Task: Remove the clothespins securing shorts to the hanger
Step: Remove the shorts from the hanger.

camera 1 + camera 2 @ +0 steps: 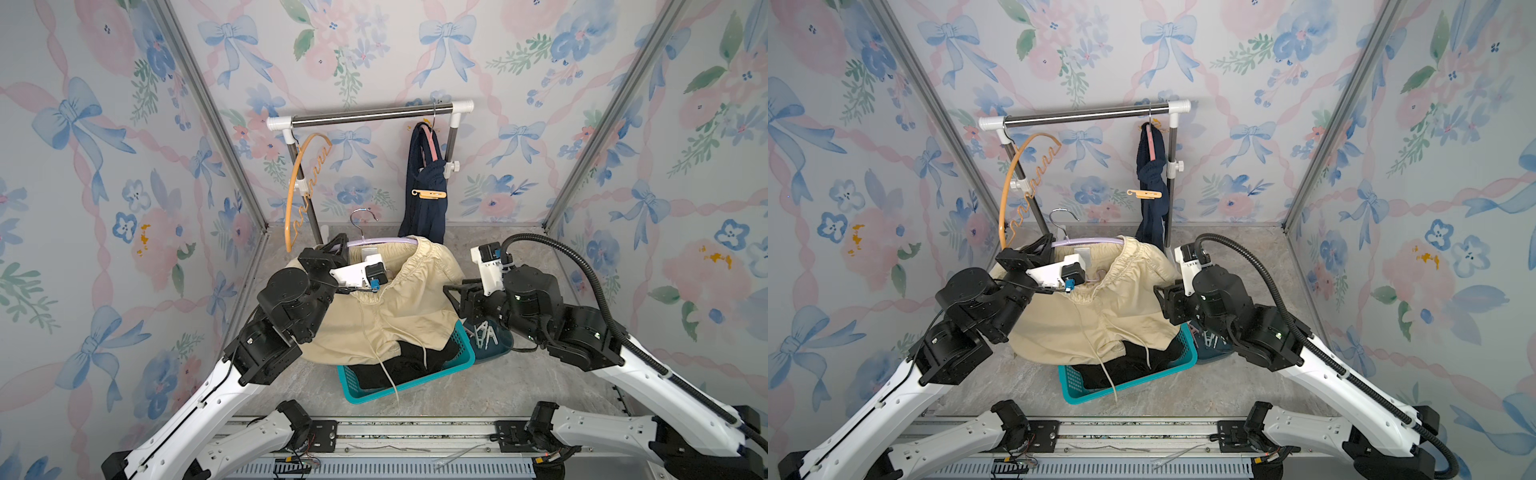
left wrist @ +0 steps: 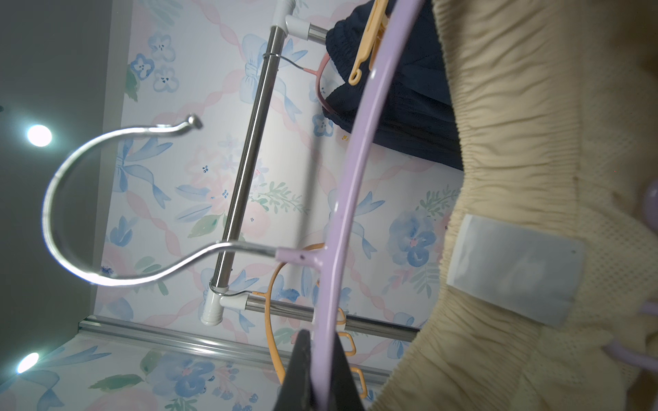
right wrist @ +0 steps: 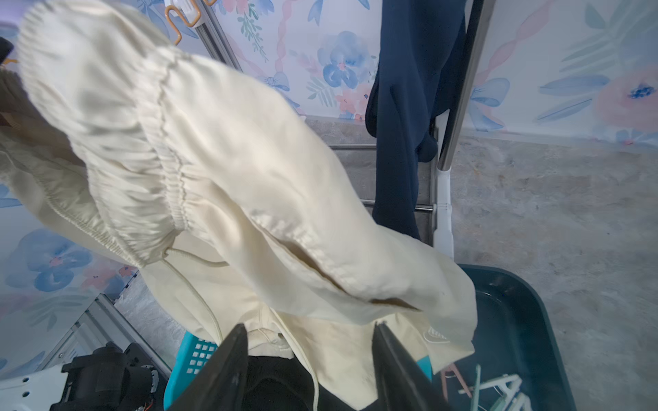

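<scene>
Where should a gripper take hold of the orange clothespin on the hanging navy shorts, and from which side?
I would take the orange clothespin by its hooked end, which sticks out level past the navy shorts toward the middle of the rail. Come from the front with jaws above and below it; fabric and the rack post crowd the other end. The open right gripper looks free.

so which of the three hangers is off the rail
The lilac hanger, clamped in the left end effector with the cream shorts on it; the orange hanger and pink hanger both hang from the rail.
</scene>
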